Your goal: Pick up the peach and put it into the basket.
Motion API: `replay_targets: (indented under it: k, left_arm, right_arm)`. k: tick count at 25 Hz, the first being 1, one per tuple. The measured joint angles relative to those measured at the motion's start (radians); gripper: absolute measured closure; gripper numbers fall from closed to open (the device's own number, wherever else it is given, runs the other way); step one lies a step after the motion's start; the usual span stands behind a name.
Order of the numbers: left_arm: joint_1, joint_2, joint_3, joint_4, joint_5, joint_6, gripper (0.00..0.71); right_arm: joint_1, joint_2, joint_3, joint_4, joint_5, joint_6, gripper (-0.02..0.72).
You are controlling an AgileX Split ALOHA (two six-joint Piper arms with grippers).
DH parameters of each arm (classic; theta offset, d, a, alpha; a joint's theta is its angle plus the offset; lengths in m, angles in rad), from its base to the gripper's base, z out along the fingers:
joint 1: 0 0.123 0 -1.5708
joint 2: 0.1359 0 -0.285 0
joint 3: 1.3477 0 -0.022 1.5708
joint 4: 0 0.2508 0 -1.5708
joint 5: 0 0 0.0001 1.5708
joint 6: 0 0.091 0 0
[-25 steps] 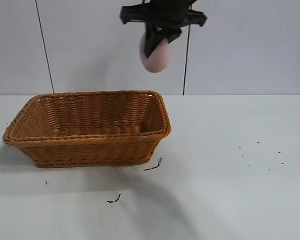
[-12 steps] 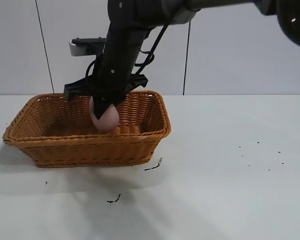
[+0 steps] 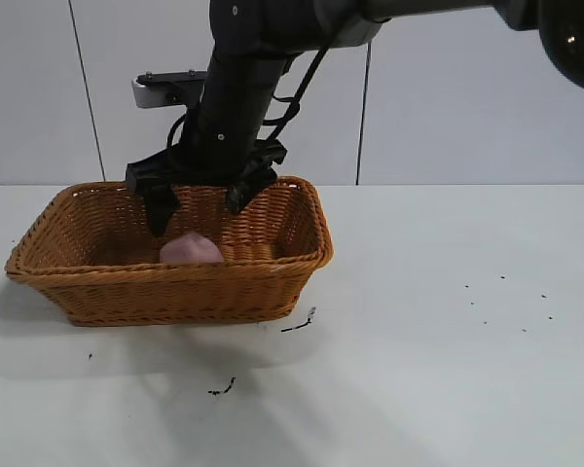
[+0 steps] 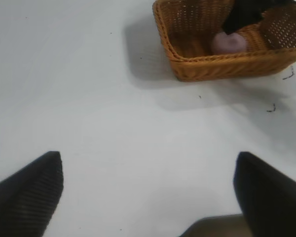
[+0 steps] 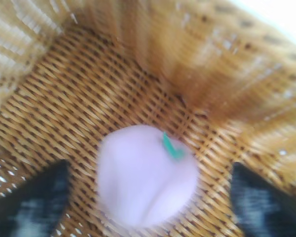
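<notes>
Pale pink peach [image 5: 145,175], green stem, in basket [image 5: 54,108]

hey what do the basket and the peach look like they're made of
The basket looks like woven wicker, orange-brown strands with a braided rim, slightly glossy. The peach looks like matte, soft pale-pink foam or plastic with a small green stem, so probably artificial; the exact material can't be told.

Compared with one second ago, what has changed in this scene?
The right end effector came down from above the basket with the peach, then opened and let it go; the peach now lies on the basket floor. The basket stayed where it was.
</notes>
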Motion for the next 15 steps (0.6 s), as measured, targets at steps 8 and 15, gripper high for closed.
replay_targets:
  k: [8,15]
  left_arm:
    - [0.0,0.0,0.0,0.0,0.0,0.0,0.018]
    - [0.0,0.0,0.0,0.0,0.0,0.0,0.018]
  right_arm:
    - [-0.251,-0.034,-0.001,-0.005,0.068,0.003,0.014]
    - [-0.486,-0.035,-0.001,-0.008,0.125,0.003,0.014]
